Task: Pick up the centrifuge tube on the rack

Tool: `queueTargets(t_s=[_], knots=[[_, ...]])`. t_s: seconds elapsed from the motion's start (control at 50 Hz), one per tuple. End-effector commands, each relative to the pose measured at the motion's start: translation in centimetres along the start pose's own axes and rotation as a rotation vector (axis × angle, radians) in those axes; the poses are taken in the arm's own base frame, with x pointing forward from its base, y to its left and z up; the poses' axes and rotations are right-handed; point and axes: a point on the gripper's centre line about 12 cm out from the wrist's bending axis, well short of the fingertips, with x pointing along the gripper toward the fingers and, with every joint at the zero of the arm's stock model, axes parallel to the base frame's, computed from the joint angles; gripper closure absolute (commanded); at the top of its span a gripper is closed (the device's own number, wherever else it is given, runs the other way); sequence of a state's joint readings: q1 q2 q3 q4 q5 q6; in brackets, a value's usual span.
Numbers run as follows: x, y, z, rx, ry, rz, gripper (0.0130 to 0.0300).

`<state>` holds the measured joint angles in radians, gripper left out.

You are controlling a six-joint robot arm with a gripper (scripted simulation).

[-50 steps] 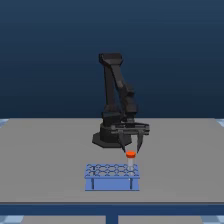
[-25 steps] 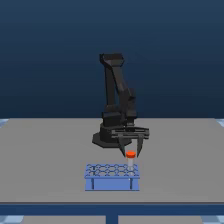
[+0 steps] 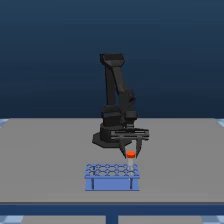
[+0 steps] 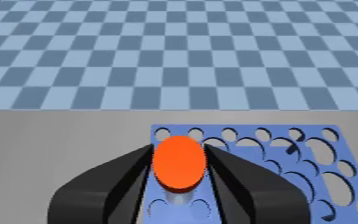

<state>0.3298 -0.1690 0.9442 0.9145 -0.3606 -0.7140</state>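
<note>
Dark blue fills the background behind a wide grey table. 1 black robot arm rises from a dark base near the middle of the table and bends down toward the camera in the exterior view.

At the arm's lower end, the hand points downward, with 2 dark fingers hanging from a flat crossbar. Between them sits the round orange-red cap of the tube. The pale body of the tube shows faintly just under the cap.

Directly below the hand stands the rack, low, light blue and rectangular, with rows of round holes on top and thin legs at open sides. The tube stands in a hole near the rack's back edge, toward the exterior view's right corner.

From the wrist camera, the orange cap appears as a large oval, with a black finger close to each side of it, but the hand is not yet clamped on the tube. The blue rack top with its holes lies just beyond and under the cap. Past the grey table edge, a blue and pale checkered floor stretches away.
</note>
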Motion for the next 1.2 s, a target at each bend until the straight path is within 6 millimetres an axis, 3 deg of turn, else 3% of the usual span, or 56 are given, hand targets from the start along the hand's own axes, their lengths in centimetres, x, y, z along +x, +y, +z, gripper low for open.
queueTargets(t_s=[0.02, 0.62, 1.2], knots=[[0.0, 0.0, 0.0, 0.002, -0.001, -0.001, 0.03], [-0.1, 0.0, 0.1, 0.002, -0.001, -0.001, 0.03], [-1.1, 0.0, 1.9, 0.002, -0.001, -0.001, 0.03]])
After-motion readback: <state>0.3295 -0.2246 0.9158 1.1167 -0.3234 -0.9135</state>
